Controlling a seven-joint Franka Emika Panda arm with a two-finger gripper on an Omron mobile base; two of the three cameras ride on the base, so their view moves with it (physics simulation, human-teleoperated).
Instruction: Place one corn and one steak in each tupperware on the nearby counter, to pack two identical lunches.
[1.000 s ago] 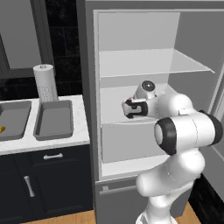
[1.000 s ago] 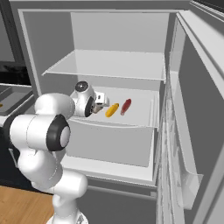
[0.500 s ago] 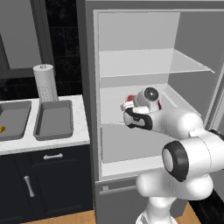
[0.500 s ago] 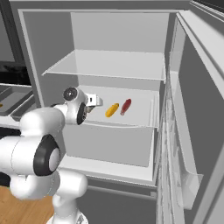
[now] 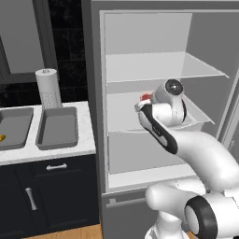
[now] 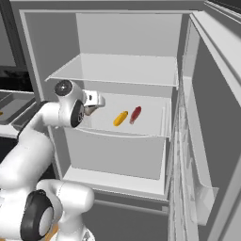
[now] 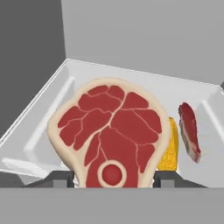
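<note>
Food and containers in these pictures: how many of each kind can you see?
Steaks: 2 (held steak, shelf steak)
Corn cobs: 2 (shelf corn, tray corn)
Trays: 2 (left tray, right tray)
Paper towel roll: 1
Total: 7

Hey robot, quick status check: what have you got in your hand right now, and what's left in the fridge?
Gripper shut on one steak. Second steak and a corn lie on the fridge shelf. Nearer tupperware empty. Nothing blocking.
</note>
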